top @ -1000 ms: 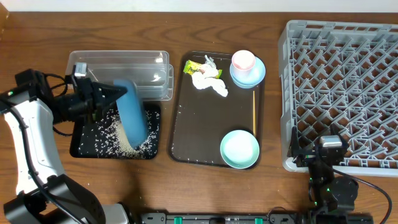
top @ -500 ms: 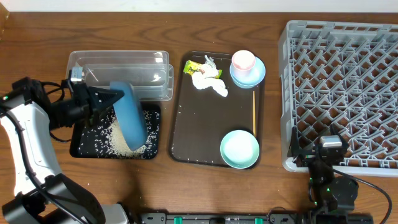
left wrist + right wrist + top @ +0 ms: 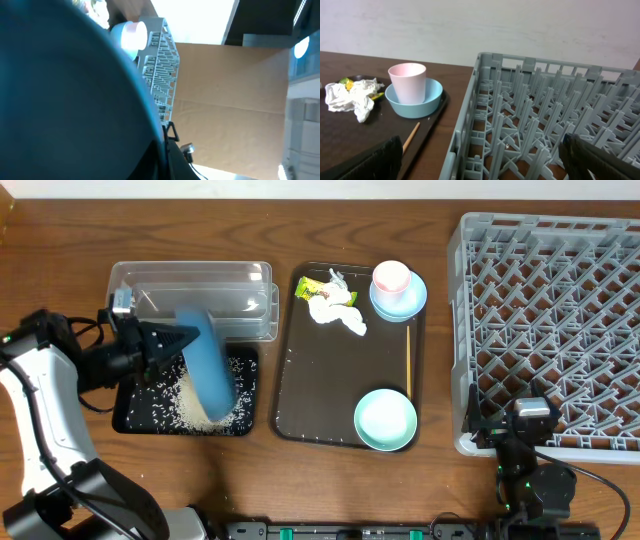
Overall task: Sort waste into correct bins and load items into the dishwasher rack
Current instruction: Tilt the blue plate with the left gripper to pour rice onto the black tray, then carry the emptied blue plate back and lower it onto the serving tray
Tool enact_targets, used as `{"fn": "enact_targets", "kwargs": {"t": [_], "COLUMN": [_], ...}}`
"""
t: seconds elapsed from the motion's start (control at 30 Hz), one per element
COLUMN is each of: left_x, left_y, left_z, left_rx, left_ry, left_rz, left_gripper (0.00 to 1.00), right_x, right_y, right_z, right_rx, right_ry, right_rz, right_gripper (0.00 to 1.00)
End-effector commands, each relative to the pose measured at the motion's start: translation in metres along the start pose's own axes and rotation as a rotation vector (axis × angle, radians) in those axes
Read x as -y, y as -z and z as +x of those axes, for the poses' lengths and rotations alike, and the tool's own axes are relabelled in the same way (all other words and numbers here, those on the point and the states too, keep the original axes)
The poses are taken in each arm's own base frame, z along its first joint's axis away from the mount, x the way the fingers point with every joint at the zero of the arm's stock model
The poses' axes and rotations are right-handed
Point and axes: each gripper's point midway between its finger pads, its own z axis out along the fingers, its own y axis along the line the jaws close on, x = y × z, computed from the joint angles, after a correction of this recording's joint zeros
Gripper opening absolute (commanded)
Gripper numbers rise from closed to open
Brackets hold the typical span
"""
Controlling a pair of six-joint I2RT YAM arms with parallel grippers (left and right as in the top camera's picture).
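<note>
Left fingers (image 3: 178, 338): pressed tight on the rim of the big blue dish (image 3: 207, 365).
Dish: tipped up on its edge over the black tray (image 3: 132, 418), just in front of the clear tub (image 3: 190, 284).
Rice (image 3: 190, 408): lying loose in the black tray, under the dish.
Right fingers (image 3: 530, 412): spread wide, holding nothing, by the near edge of the grey rack (image 3: 560, 310).
Step now: we think we are tipping rice off the dish into the bin.
Next move: we think the dish must cross the worktop to the rack, so we need a firm hold and a lift over the brown tray (image 3: 320, 380).
Left to do: tissue (image 3: 335, 310), wrapper (image 3: 312, 288), pink cup (image 3: 391, 277), blue bowl under it, pale blue bowl (image 3: 385, 420) and stick (image 3: 408, 360) sit on the brown tray.
</note>
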Motion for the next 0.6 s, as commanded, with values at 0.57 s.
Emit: {"fn": "enact_targets", "kwargs": {"t": [0.57], "left_x": [0.029], "left_y": [0.002], "left_z": [0.036], "left_rx": [-0.021], "left_ry": [-0.142], "left_rz": [0.037], "left_gripper": [0.06], "right_x": [0.002], "right_y": [0.000], "right_z": [0.001], "right_rx": [-0.002], "right_ry": [-0.013], "right_rz": [0.007], "right_gripper": [0.99]}}
